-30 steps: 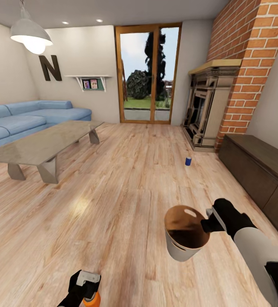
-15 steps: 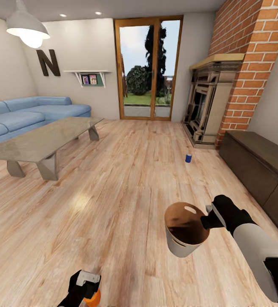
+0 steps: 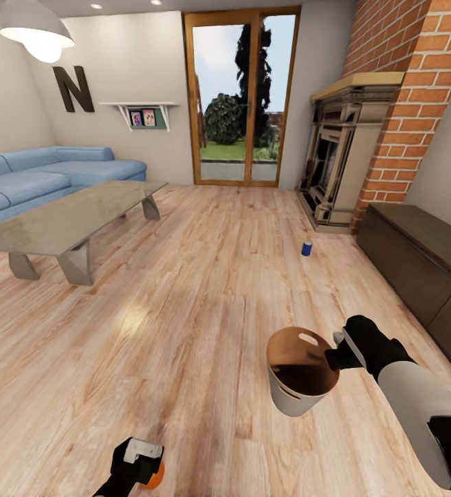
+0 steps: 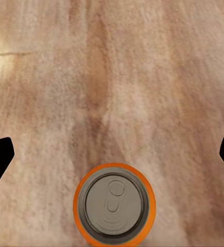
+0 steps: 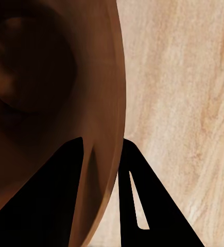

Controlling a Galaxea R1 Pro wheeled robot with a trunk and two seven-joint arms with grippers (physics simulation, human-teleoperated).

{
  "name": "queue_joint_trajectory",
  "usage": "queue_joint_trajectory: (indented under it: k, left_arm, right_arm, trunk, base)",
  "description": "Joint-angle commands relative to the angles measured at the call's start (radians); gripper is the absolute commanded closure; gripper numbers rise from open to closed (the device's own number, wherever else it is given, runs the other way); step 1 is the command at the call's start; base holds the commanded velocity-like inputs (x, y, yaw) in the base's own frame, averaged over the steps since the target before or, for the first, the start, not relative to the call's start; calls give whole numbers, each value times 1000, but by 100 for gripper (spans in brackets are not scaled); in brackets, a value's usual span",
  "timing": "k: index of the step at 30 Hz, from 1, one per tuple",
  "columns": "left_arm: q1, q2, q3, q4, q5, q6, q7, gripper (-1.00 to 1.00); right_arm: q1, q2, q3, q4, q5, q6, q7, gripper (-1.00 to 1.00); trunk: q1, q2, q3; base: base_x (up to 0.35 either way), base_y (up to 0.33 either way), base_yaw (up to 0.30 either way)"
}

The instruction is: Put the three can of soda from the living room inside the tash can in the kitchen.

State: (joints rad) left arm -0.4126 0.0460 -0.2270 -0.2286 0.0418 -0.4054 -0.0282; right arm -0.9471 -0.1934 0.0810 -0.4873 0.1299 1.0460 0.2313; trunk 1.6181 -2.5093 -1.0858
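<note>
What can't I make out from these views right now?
- Trash can contents: head view, the dark interior hides its bottom.
- Orange can: head view, mostly hidden by the left gripper; whether the fingers touch it is unclear.
- Blue can: head view, too small to read any label.
</note>
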Motion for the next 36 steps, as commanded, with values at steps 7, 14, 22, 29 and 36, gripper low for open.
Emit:
queue_joint_trajectory:
  k: [7,14,22,29,36]
  left_arm:
    - [-1,0,5,0,2,6,-80,-100]
    - [-1,0,8,0,2,16,-99,-100]
    - [-2,1,12,0,3,60,-99,-100]
    - [-2,5,14,0,8,63,-96,-100]
    - [-2,6,14,0,10,63,-95,-100]
  right_arm:
    - [0,2,-1,0,-15,1,1,100]
    - [0,3,-1,1,-15,1,0,100]
    - [0,5,0,1,-15,1,-1,100]
    - [1,11,0,1,-15,1,-4,100]
    - [1,15,-1,1,-15,1,-4,100]
  trunk:
    - [0,0,0]
    - [0,0,0]
    - [0,0,0]
    - [0,0,0]
    - [1,-1,-8]
  base:
    - [0,0,0]
    - [0,0,0]
    - [0,0,0]
    - [0,0,0]
    - [0,0,0]
